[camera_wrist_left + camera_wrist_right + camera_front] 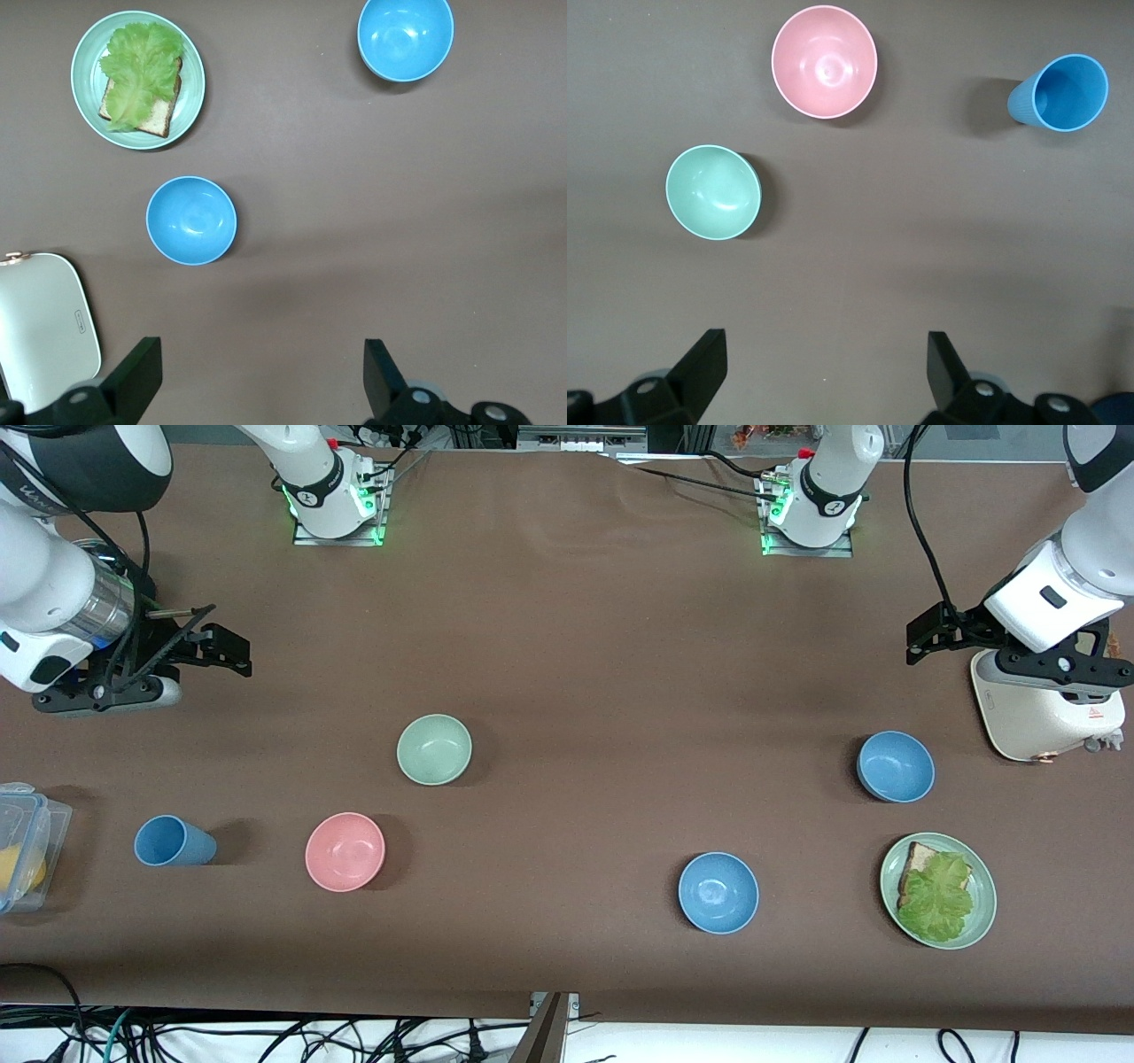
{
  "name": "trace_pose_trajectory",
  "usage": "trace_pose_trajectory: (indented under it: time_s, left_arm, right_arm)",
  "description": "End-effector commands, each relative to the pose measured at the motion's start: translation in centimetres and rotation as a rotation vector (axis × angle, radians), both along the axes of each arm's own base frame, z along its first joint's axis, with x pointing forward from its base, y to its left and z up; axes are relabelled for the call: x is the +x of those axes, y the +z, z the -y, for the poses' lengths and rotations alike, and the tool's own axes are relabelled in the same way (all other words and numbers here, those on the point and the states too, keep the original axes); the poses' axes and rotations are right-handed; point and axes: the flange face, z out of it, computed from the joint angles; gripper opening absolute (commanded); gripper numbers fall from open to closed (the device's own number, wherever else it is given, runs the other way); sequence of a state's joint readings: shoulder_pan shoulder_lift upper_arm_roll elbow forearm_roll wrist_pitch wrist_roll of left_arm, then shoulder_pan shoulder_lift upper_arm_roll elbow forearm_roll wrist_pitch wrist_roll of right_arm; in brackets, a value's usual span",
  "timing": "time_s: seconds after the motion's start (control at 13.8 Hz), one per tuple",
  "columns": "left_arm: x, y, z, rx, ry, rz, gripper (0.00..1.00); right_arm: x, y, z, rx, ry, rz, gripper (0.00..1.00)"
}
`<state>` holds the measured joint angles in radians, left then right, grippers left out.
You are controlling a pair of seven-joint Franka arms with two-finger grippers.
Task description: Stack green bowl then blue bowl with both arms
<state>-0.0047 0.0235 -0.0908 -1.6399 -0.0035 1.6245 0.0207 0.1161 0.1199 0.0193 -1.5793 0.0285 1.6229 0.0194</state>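
Observation:
The green bowl [434, 749] sits upright on the brown table, toward the right arm's end; it also shows in the right wrist view [713, 192]. Two alike blue bowls stand toward the left arm's end: one [896, 766] [191, 220] beside the white appliance, the other [718, 892] [406, 39] nearer the front camera. My right gripper [106, 693] [822, 365] hangs open and empty high over bare table at the right arm's end. My left gripper [1059, 676] [257, 376] hangs open and empty over the table by the appliance.
A pink bowl [345, 851] and a blue cup [174, 841] stand nearer the front camera than the green bowl. A clear plastic box [22, 846] is at the right arm's table end. A green plate [982, 921] bears toast and lettuce. A white appliance [1045, 717] stands beneath the left arm.

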Motion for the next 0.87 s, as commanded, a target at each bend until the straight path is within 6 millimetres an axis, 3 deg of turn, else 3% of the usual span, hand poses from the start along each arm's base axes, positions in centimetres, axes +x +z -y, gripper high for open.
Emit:
trace_pose_trajectory:
  time_s: [0.0,0.8]
  left_arm:
    - [0.36,0.46,-0.31,0.018,-0.005,-0.007,1.00]
    - [0.63,0.30,-0.20,0.024,0.001,-0.008,1.00]
  right_arm:
    - [0.11,0.46,0.27,0.014,0.016,0.002,1.00]
    - [0.16,0.38,0.26,0.014,0.015,0.002,1.00]
